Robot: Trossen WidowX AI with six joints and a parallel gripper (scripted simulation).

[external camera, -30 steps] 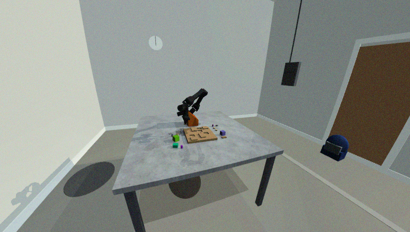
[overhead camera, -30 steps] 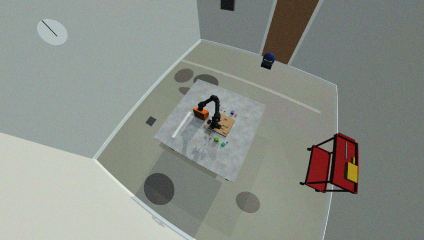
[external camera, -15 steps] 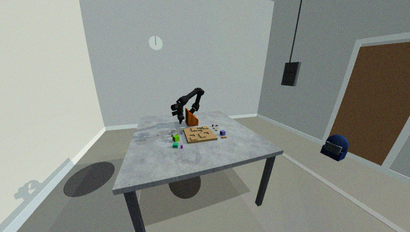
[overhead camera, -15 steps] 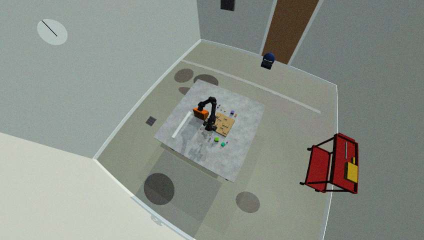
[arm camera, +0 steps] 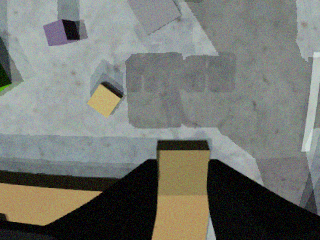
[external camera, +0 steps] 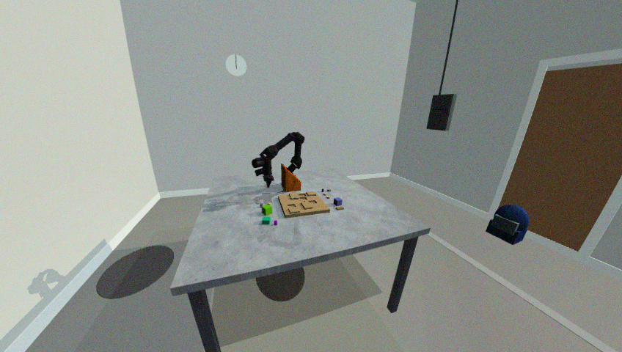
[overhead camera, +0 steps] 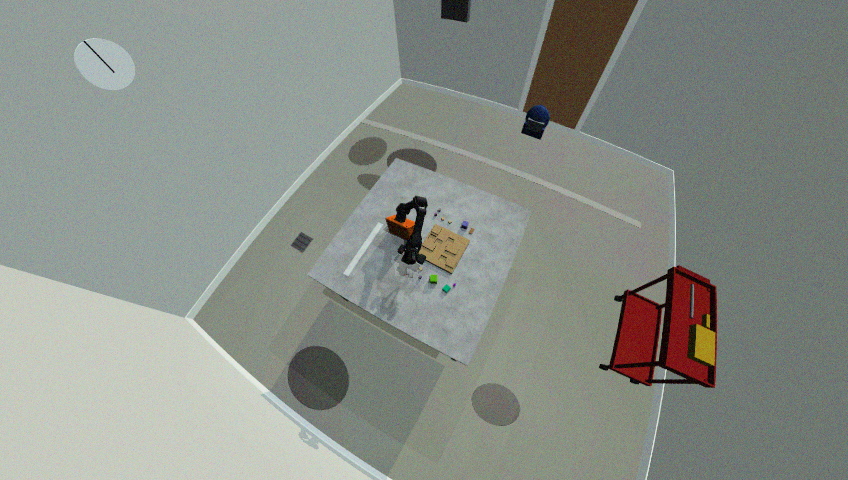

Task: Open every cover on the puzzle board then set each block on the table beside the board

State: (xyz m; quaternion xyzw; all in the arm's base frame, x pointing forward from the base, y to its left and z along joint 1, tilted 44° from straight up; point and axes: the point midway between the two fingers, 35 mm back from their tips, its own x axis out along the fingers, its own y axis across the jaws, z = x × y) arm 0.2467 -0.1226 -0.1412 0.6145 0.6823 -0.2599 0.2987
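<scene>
My gripper point(overhead camera: 410, 261) point(external camera: 268, 186) point(arm camera: 182, 170) is shut on a tan block and holds it above the table, just off one side of the puzzle board point(overhead camera: 461, 252) point(external camera: 305, 213) point(arm camera: 50, 200). The board shows several wells and raised tan covers; their exact positions are too small to tell. Beside it on the table are a green block point(overhead camera: 433, 278) point(external camera: 267, 210) point(arm camera: 3, 81), a teal block point(overhead camera: 446, 289) point(external camera: 266, 220), a small magenta block point(overhead camera: 454, 285) point(external camera: 275, 222), a small tan block point(arm camera: 105, 101) and a small purple block point(arm camera: 54, 33).
A violet block point(overhead camera: 464, 224) point(external camera: 337, 201) and a flat brown piece point(overhead camera: 471, 230) point(external camera: 339, 208) lie on the board's other side, with several tiny pieces. An orange panel point(overhead camera: 399, 226) point(external camera: 290, 180) stands by the arm's base. A white strip point(overhead camera: 364, 249) point(arm camera: 311, 100) lies nearby.
</scene>
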